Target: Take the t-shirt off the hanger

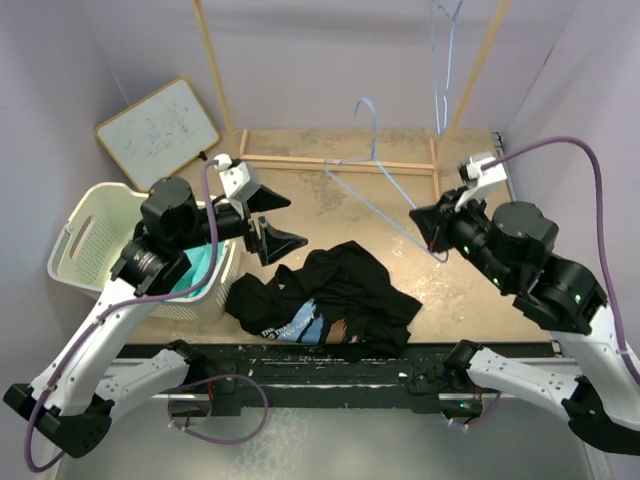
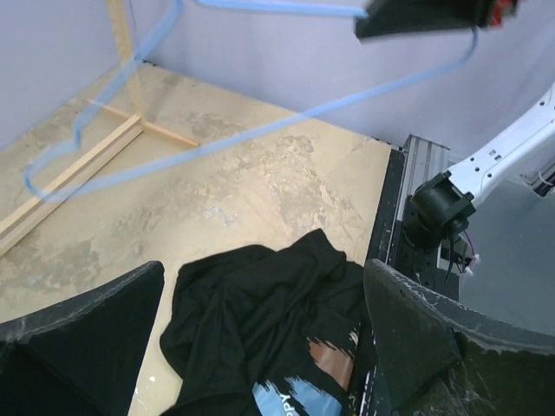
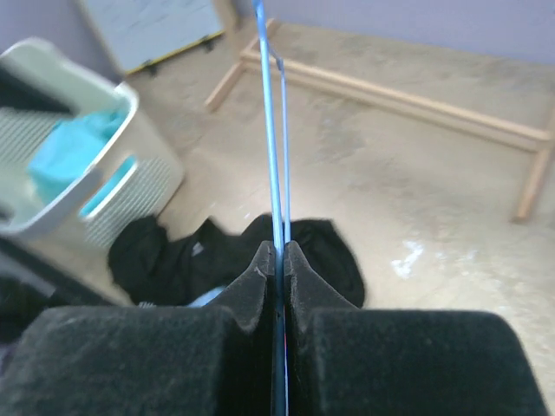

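The black t-shirt (image 1: 325, 298) with a blue and brown print lies crumpled on the table near the front edge, off the hanger; it also shows in the left wrist view (image 2: 260, 329) and the right wrist view (image 3: 173, 251). The blue wire hanger (image 1: 385, 200) is bare and held up over the table; it also shows in the left wrist view (image 2: 260, 130). My right gripper (image 1: 432, 228) is shut on the hanger's wire (image 3: 270, 156) at its right end. My left gripper (image 1: 270, 222) is open and empty, above the shirt's left part.
A white laundry basket (image 1: 85, 235) with teal cloth stands at the left. A whiteboard (image 1: 158, 130) leans at the back left. A wooden rack frame (image 1: 340, 160) stands at the back, with another blue hanger (image 1: 442, 60) hanging from it.
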